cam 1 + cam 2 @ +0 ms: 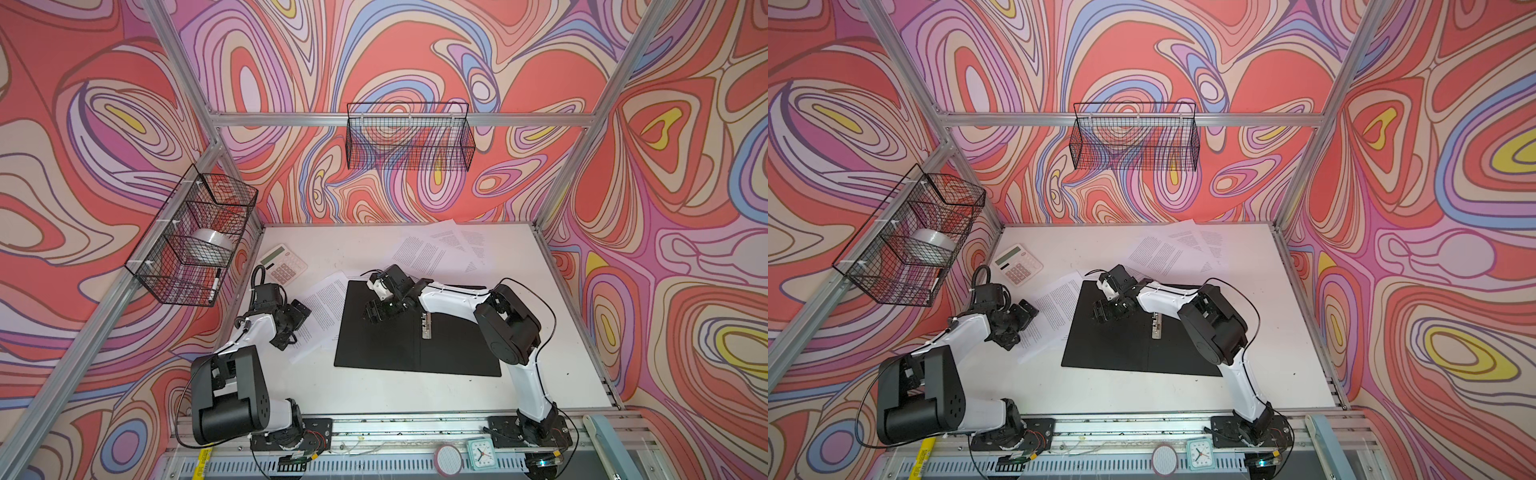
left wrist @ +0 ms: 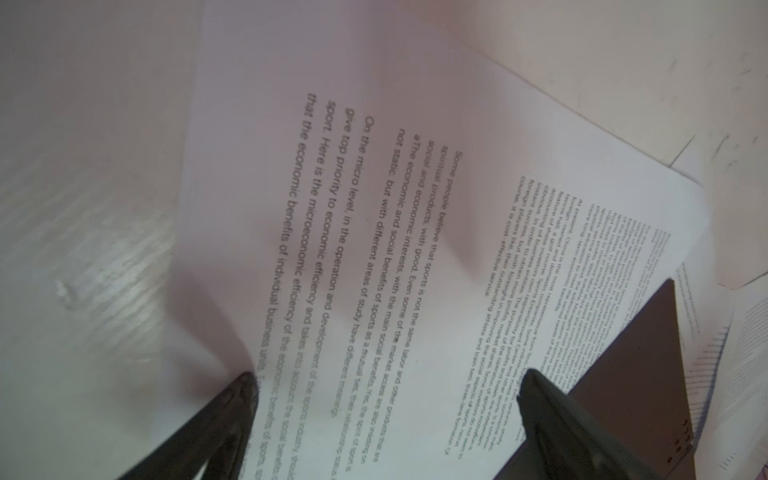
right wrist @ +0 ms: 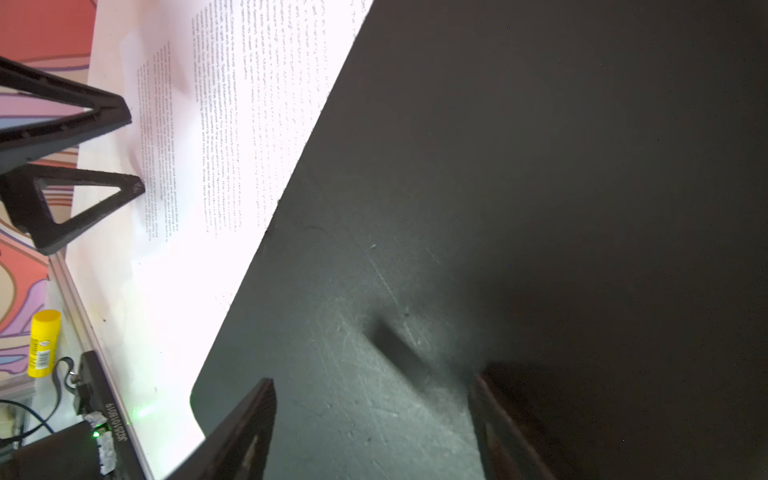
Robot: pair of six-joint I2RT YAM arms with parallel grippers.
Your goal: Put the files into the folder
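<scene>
Tool L (image 2: 386, 376): jaws wide, nothing held. Tips sit low over a printed sheet, one each side of the text block. Contact w/ paper: cannot tell.
Tool R (image 3: 374, 378): jaws apart, empty. Hangs close over the folder's left inner panel, in both top views.
Folder (image 1: 415, 349): open flat mid-desk, black inside up, no sheet on it. Metal clip (image 1: 426, 326) sits on the spine, to the right of tool R.
Files, near lot (image 1: 322, 309): a few sheets fanned just left of the folder, under tool L. The folder's left edge looks to lie over their margin.
Files, far lot (image 1: 440, 249): loose spread at the back of the desk, well apart from both tools.
Calculator (image 1: 282, 264): back-left, just beyond the near lot. Not part of the job.
Desk (image 1: 395, 395): white, bare along the front.
Step in hand (est.): first pick. Folder is ready to receive and no file is filed yet. Tool L looks set to take the top near sheet, w/ tool R placed to steady the panel.
Next move (est.): calls for tool L to get a pinch on thin flat paper, prob. by buckling it or working at a free edge. Sheet must then be drawn clear of the folder's edge w/o dragging its neighbours, and laid square on the black inside by the clip. Far lot to follow.
</scene>
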